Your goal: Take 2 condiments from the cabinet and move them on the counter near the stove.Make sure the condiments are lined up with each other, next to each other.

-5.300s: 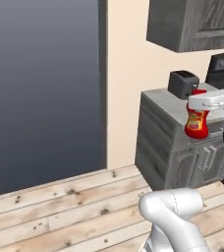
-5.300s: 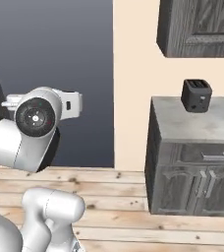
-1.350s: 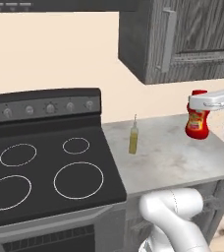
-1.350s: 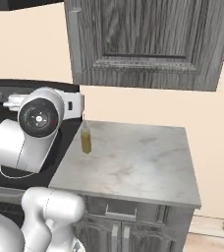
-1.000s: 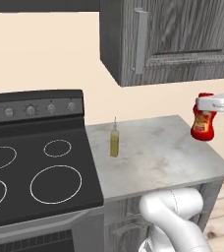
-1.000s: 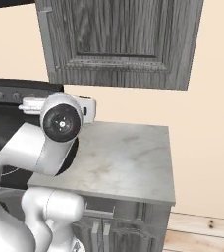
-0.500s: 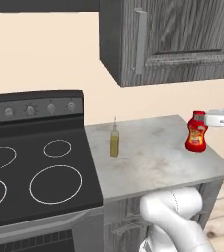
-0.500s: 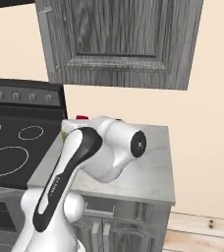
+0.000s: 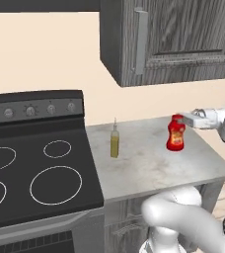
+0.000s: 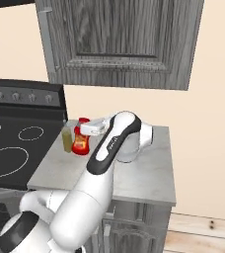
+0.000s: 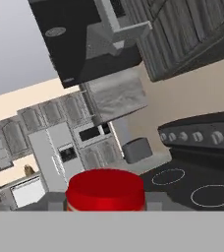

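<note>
My gripper [image 9: 178, 119] is shut on the cap of the red squeeze bottle [image 9: 175, 136] and holds it upright low over the counter [image 9: 149, 170]. I cannot tell whether the bottle's base touches the stone. The olive-yellow bottle [image 9: 114, 144] with its thin nozzle stands on the counter to its left, close to the stove [image 9: 35, 173]. In the right base view the red bottle [image 10: 80, 141] hangs from the gripper [image 10: 84, 128] right beside the olive bottle [image 10: 67, 139]. In the hand view the red cap [image 11: 105, 189] sits between the fingers. The cabinet [image 9: 178, 39] hangs above with its door closed.
The cabinet's light bar handle [image 9: 141, 42] is above the bottles. The stove's raised back panel with knobs [image 9: 35, 108] stands behind the burners. The counter's right end [image 10: 156, 178] lies bare behind my arm. A beige wall backs the counter.
The base drove along to the stove and counter, then stopped. In the last second my arm swung left and lower with the red bottle, from the counter's right edge towards the olive bottle.
</note>
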